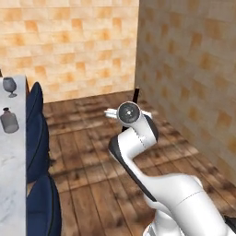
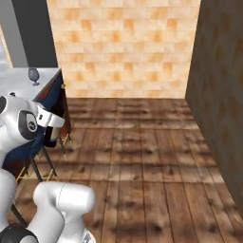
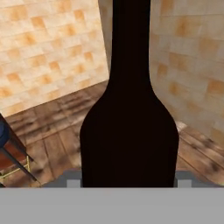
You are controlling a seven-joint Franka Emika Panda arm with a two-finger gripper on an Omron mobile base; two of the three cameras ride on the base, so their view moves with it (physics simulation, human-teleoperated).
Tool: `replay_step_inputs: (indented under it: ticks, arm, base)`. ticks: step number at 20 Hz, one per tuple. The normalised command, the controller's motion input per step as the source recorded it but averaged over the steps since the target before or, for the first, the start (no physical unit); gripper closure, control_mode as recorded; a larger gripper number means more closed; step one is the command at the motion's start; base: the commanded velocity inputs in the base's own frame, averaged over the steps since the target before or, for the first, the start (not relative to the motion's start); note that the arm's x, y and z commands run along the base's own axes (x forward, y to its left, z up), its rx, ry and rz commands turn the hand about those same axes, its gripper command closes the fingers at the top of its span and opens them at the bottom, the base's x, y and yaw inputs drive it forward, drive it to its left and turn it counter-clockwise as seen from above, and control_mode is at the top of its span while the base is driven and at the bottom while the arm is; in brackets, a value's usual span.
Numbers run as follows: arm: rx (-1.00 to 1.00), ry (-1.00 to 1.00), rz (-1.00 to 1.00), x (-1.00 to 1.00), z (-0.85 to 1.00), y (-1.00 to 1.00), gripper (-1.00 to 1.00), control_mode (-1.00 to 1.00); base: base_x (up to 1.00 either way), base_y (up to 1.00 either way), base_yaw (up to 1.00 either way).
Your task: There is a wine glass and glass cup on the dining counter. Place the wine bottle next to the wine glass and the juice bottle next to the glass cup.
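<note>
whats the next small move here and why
Probably carry the wine bottle, which sits in the claw, left toward the dining counter. The wine glass stands at its far end, well away from the arm, and the bottle is over bare wood floor.

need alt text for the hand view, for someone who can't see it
A tall near-black wine bottle stands close in front of the camera, its wide body low in the frame and its narrow neck running up past the top edge, held in the end effector. Behind it are tan brick walls meeting at a corner, a wood plank floor, and part of a dark blue stool at the left edge.
</note>
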Motion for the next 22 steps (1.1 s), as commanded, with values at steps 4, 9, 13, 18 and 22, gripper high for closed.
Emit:
replay_step_inputs:
  ticks: [4,9,13,18,22]
  arm:
    - [0.0,0.0,0.0,0.0,0.0,0.0,1.0,1.0]
    - [0.0,0.0,0.0,0.0,0.0,0.0,1.0,1.0]
    - [0.0,0.0,0.0,0.0,0.0,0.0,1.0,1.0]
    - [0.0,0.0,0.0,0.0,0.0,0.0,1.0,1.0]
    - [0.0,0.0,0.0,0.0,0.0,0.0,1.0,1.0]
  base:
    - [0.77,-0.29,0.03]
    - [0.77,-0.28,0.06]
    - [0.77,-0.27,0.06]
    - [0.77,-0.25,0.09]
    - [0.77,-0.24,0.09]
